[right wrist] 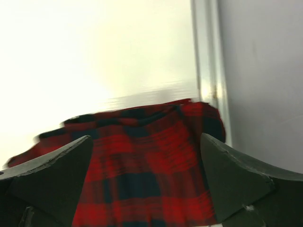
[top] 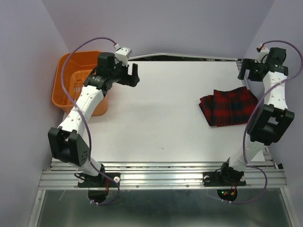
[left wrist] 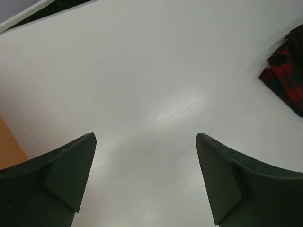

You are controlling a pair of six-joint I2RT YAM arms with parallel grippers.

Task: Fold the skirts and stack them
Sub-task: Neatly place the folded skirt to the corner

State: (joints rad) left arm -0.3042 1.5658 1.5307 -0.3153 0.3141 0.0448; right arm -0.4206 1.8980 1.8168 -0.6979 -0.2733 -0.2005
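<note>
Folded plaid skirt (top: 229, 108) well right of orange basket (top: 80, 64), long axis roughly left-right, left gripper (left wrist: 146, 137) beside basket, spread wide, empty, right gripper (right wrist: 146, 139) above skirt, spread wide, gripping nothing

A red-and-dark plaid skirt (top: 230, 107) is seen folded into a flat, roughly rectangular bundle with slightly uneven edges. It is laid on the right part of the tabletop (top: 156, 118), close to its right edge.

White table (top: 156, 118) — folded plaid skirt (top: 229, 108)
</note>
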